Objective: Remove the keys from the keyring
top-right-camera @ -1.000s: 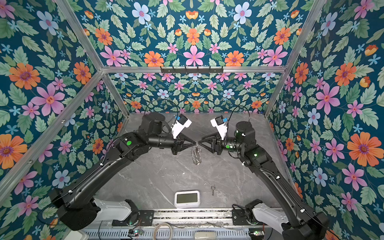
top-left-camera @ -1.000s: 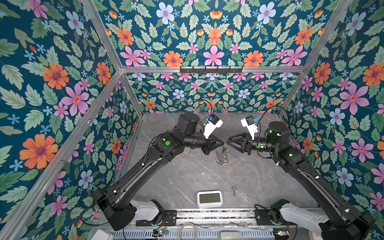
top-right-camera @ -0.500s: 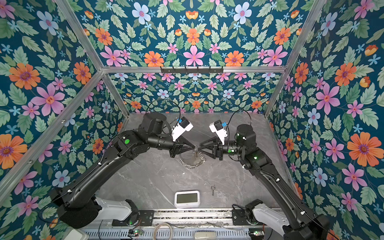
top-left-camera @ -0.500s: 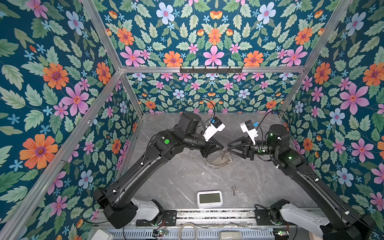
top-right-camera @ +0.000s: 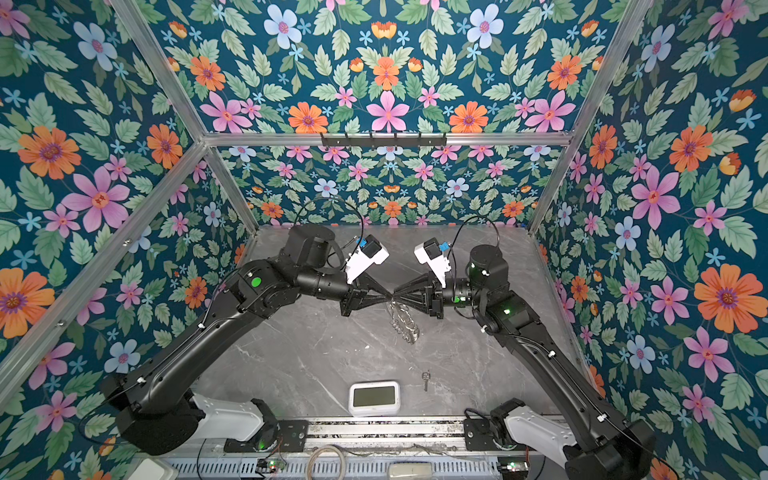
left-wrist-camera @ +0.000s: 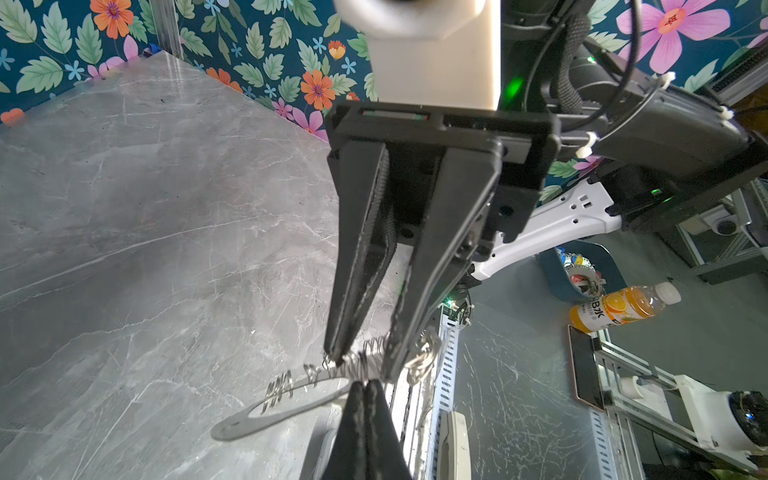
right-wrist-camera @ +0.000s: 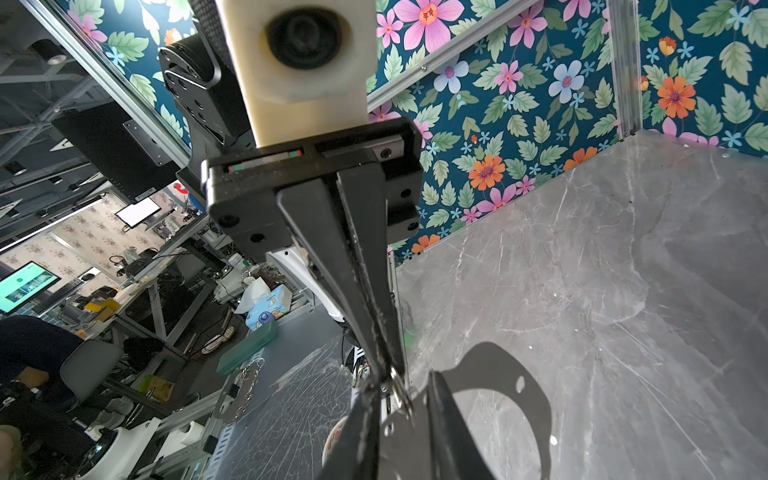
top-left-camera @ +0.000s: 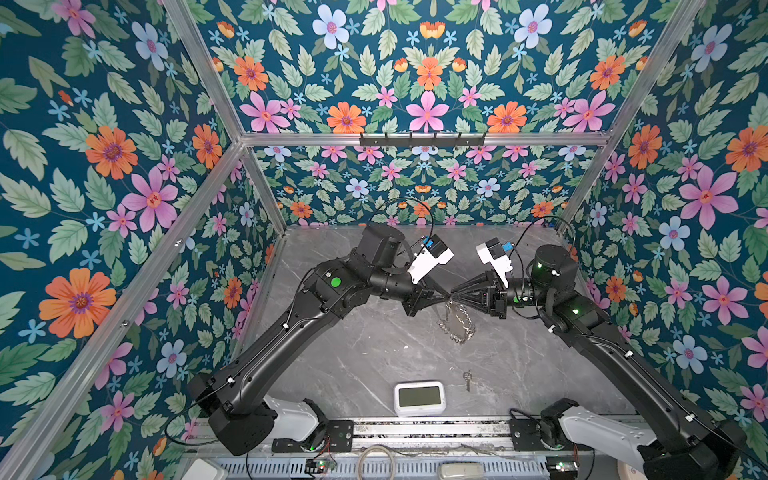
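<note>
As the left gripper (left-wrist-camera: pixel 366 395) clamps its jaws tight on the edge of the keyring (left-wrist-camera: pixel 245 424), the plate hangs tilted in the air between the two arms. Meeting it tip to tip, the right gripper (left-wrist-camera: pixel 363 365) has its jaws a little apart astride the row of silver rings (left-wrist-camera: pixel 280 390). Whether they bite, I cannot tell. Down on the grey table (top-left-camera: pixel 353 361), one key (top-left-camera: pixel 468 379) lies loose, just beside the white clock (top-left-camera: pixel 419 398) near the front edge. Any other key is lost among the rings.
</note>
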`<state>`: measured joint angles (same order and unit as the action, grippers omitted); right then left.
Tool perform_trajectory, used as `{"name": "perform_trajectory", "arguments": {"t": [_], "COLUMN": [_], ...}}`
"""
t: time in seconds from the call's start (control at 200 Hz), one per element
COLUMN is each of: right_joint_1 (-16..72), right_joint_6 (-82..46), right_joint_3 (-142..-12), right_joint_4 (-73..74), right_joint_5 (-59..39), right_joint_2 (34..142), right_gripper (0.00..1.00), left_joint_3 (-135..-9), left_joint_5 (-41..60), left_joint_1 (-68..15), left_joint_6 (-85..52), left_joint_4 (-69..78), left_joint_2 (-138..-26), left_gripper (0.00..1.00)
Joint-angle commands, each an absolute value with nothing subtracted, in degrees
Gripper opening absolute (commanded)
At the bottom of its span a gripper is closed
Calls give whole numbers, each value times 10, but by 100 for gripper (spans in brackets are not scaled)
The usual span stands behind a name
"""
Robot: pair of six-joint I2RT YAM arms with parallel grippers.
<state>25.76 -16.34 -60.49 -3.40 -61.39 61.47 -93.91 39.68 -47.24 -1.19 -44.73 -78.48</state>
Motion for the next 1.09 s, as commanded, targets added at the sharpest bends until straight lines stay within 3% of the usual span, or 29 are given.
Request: {"name": "perform_trajectory", "arguments": {"t": [0.0, 0.145, 0.345, 0.415, 0.59, 0.71, 0.87, 1.09], "right_joint_1": [262, 264, 272, 274, 275, 275, 275, 276], "right_joint_6": [-160, -159, -155, -155, -215, -255, -280, -310], "right_joint_3": [-610, -608, -606, -605, -568, -547, -540, -531], "right_joint_4": [-26, -26, -27, -23, 72, 144, 188, 236], "right_joint_5": [-617, -612, -609, -608, -581, -557, -547, -539], "right_joint_2": [616, 614, 615, 615, 603, 592, 584, 582], "right_gripper": [16, 9, 10, 0, 0, 0, 0, 0], "left_joint_3": [-947, -951, -960, -965, -967, -932, -874, -856], "left_joint_5": [407, 401, 402, 402, 398, 389, 387, 395], "left_joint_1": [-472, -473, -474, -473, -473, -472, -470, -471], "left_joint_6": [-8, -12, -18, -20, -38, -52, -67, -77], "left_joint_4": [-441, -441, -440, -440, -424, -383, -319, -293], "left_joint_2": [-785, -786, -787, -788, -787, -762, -723, -723], "left_gripper": [0, 0, 0, 0, 0, 25, 38, 26]}}
